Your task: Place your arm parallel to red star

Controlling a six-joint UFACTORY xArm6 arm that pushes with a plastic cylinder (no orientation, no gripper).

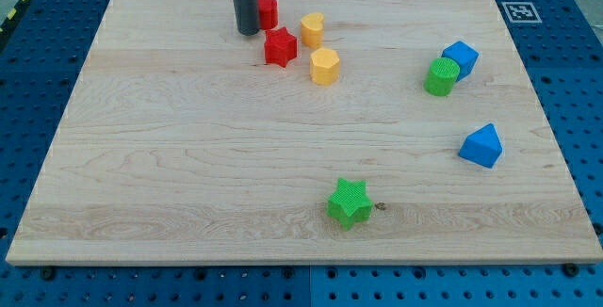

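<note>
No readable text; fiducial marker [519,11] only.

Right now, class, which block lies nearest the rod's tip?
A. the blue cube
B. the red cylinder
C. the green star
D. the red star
B: my tip stands just to the view's left of the red cylinder, touching or almost touching it, while the red star lies a little farther off, toward the view's lower right.

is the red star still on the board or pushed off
On the board. The red star lies flat on the wooden board near the view's top edge, just right of my tip, beside two yellow blocks.
</note>
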